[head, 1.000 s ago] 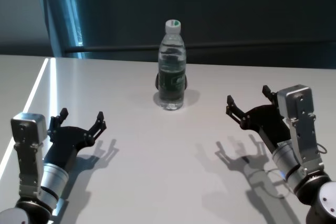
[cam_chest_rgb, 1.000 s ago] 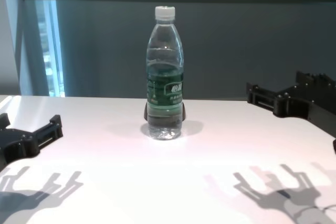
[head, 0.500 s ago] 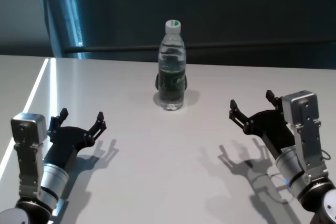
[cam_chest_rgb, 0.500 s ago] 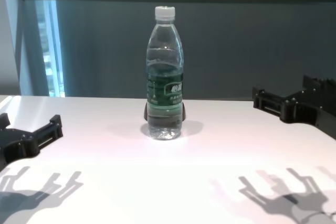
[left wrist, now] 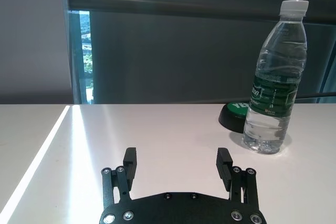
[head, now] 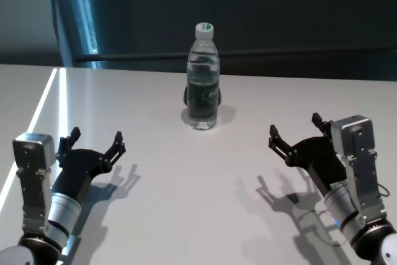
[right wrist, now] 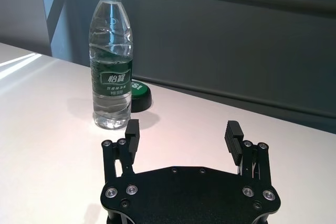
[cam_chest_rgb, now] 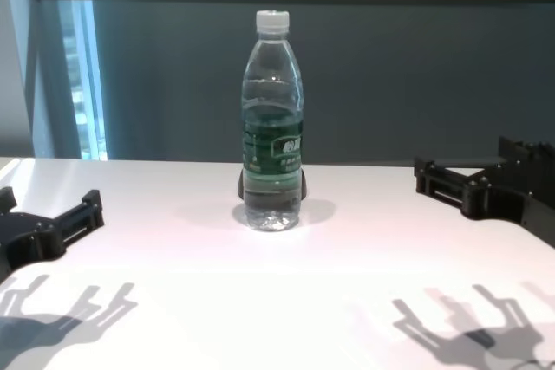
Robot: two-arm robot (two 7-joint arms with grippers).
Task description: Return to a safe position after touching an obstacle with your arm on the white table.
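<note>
Since a second ago the right gripper (head: 295, 133) has pulled back and dropped lower, well clear of the tall clear plastic water bottle (head: 203, 77) standing upright mid-way across the glossy white table (head: 186, 178). Its jaws are spread wide and hold nothing. The left gripper (head: 97, 143) hovers unmoved near the table's left side, jaws likewise wide and empty.

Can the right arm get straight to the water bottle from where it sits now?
Probably yes. The right tool is open, holds nothing and hangs above the white table, apart from the water bottle, with bare tabletop between them.
</note>
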